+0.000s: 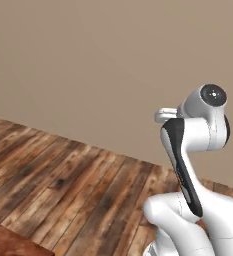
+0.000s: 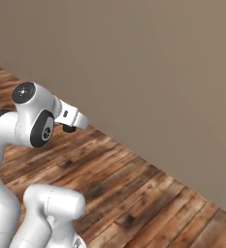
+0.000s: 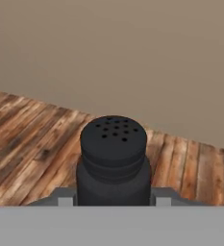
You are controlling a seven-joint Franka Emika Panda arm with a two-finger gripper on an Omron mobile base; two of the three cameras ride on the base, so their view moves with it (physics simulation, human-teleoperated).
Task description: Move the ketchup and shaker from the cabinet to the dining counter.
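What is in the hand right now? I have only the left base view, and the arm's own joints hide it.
Observer: A black cylindrical shaker with a perforated top sits between the fingers, which close against its sides.
Operator: Is it tipped in the grip?
Observer: No. In the hand view it stands straight along the hand, with its holed top toward the camera.
Operator: What lies ahead of the hand?
Observer: The brown wooden plank floor, then the plain beige wall.
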